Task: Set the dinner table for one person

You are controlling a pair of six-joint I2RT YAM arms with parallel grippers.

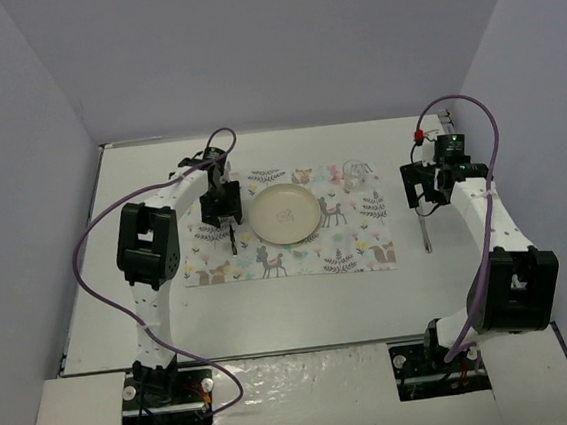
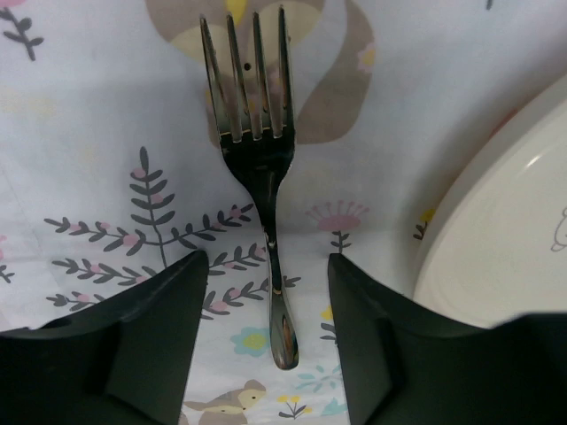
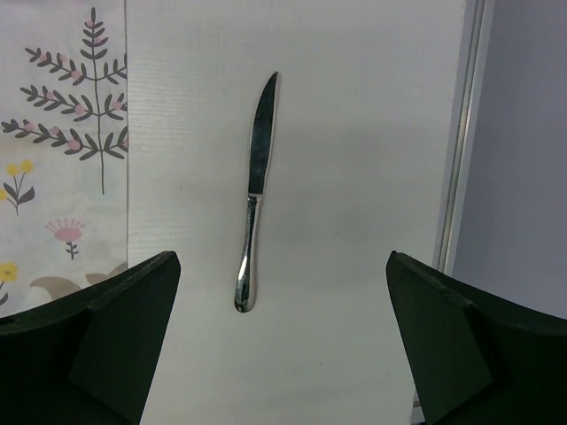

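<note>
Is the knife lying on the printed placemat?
No, the knife lies on the bare white dinner table, clear of the placemat edge.

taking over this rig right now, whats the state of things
Left gripper: open, straddling the fork without gripping it.
Right gripper: open, above the knife, not touching it.
Positions: plate mid placemat; fork flat on the placemat left of the plate; knife on the bare table, right of the placemat.
Done: plate and fork look placed.
Left: probably pick up the knife and lay it on the placemat right of the plate.
</note>
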